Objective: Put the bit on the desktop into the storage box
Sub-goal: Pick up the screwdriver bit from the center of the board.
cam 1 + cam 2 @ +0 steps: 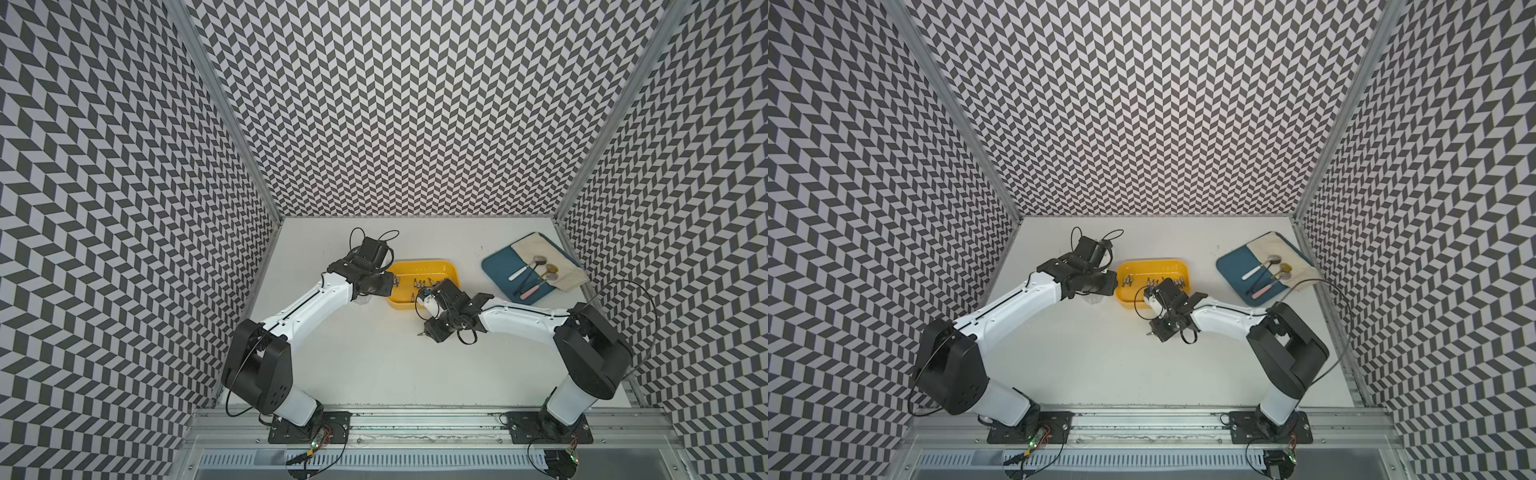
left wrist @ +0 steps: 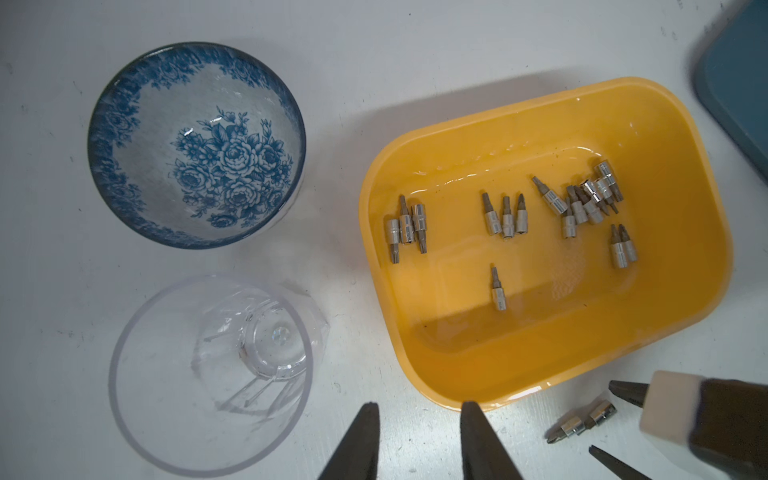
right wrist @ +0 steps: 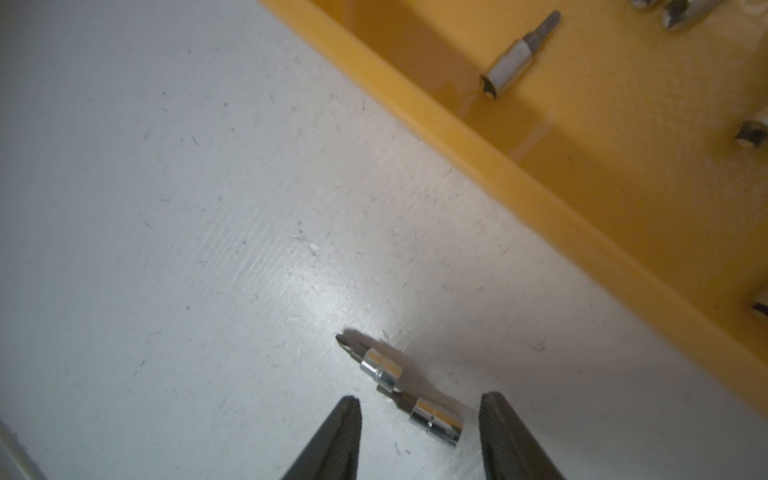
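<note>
A: Two bits left on the table (image 3: 166, 208), end to end, just beside the box (image 2: 457, 376): near bit (image 3: 435, 420), far bit (image 3: 381, 369). The other bits lie inside the box.
B: Which arm's on it?
A: Right end effector (image 3: 419, 400). Jaws apart, straddling the near bit, pads clear of it on both sides. Nothing gripped.
B: Left?
A: Left end effector (image 2: 419, 407) is open & empty, hovering over the table btw the glass (image 2: 137, 332) and the box corner.
B: So step = pre-grasp on the near bit?
A: Looks so. Next move, imo: drop a touch, close on the chrome barrel, lift, carry over the rim, let go inside.
B: Watch-outs?
A: Small, round, slick, so it could roll or squirt out. Far bit's butt sits at the near bit's tip; touching or not, can't tell. Closing may nudge it, so center the pinch on the barrel, away from that joint.
</note>
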